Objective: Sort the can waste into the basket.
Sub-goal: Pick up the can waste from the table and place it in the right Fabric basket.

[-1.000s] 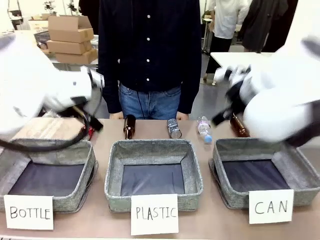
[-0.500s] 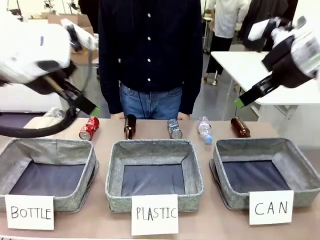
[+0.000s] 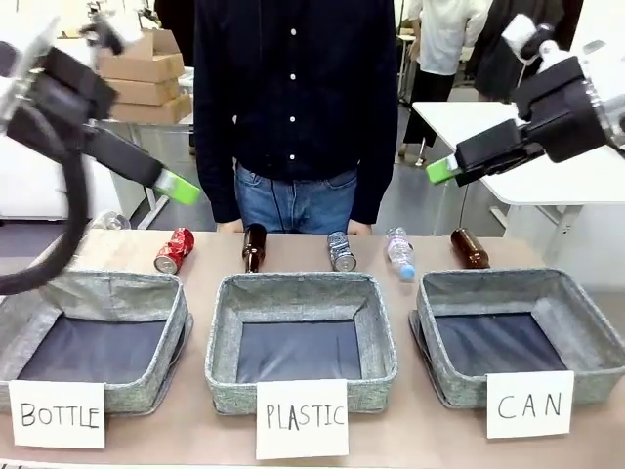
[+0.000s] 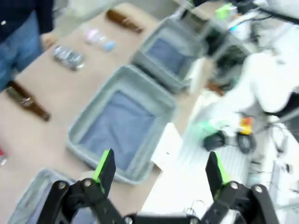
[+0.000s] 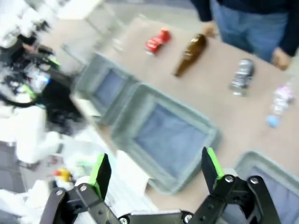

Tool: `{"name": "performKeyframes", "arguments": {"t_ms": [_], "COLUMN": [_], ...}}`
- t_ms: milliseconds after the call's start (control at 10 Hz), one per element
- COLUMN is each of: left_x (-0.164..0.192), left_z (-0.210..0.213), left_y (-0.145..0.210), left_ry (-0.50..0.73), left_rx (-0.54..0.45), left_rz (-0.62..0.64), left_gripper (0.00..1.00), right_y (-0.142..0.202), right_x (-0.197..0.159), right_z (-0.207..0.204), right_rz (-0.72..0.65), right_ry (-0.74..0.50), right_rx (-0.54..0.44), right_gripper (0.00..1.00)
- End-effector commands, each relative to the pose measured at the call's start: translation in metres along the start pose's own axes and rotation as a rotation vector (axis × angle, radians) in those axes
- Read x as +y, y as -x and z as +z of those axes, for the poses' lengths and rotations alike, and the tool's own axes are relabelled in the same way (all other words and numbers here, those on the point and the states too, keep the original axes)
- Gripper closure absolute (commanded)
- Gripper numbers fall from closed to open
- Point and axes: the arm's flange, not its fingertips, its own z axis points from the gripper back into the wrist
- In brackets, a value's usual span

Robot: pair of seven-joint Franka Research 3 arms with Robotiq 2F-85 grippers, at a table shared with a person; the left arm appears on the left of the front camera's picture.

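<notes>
The red can (image 3: 174, 250) lies on its side at the table's far left, behind the BOTTLE basket. The silver and dark blue can (image 3: 340, 251) lies behind the middle basket. The grey CAN basket (image 3: 493, 280) stands at the right with nothing in it. My left gripper (image 3: 174, 186) hangs high above the red can, open and holding nothing. My right gripper (image 3: 444, 171) is also open, up in the air behind the CAN basket. The right wrist view looks down on the red can (image 5: 157, 40) and silver can (image 5: 242, 74); the left wrist view shows the silver can (image 4: 67, 57).
Brown glass bottles (image 3: 253, 246) (image 3: 469, 247) and a clear plastic bottle (image 3: 398, 252) lie in the same far row. The PLASTIC basket (image 3: 298, 285) and BOTTLE basket (image 3: 107, 283) hold nothing. A person (image 3: 293, 107) stands at the far edge.
Both arms have swung up from low over the far row to high above the table, uncovering the red can and the right brown bottle. Both grippers stay open.
</notes>
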Motion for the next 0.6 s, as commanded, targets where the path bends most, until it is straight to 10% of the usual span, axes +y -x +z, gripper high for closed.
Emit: {"name": "performKeyframes", "arguments": {"t_ms": [0,300,400,500], "left_x": [0.042,0.061,0.064,0.071], "left_z": [0.043,0.049,0.047,0.036], "left_y": [0.046,0.095,0.099,0.097], "left_ry": [0.590,0.647,0.618,0.522], "left_rx": [-0.210,-0.569,-0.612,-0.558], "left_rz": [0.399,0.435,0.445,0.486], "left_gripper": [0.00,0.00,0.00,0.00], "right_y": [0.009,0.026,0.028,0.014], "right_x": [-0.032,-0.044,-0.043,-0.049], "right_z": [0.011,0.007,0.010,0.018], "right_rz": [-0.555,-0.611,-0.626,-0.451], "right_ry": [-0.585,-0.414,-0.311,-0.469], "right_rx": [-0.166,-0.191,-0.187,-0.149], "right_gripper": [0.00,0.00,0.00,0.00]}}
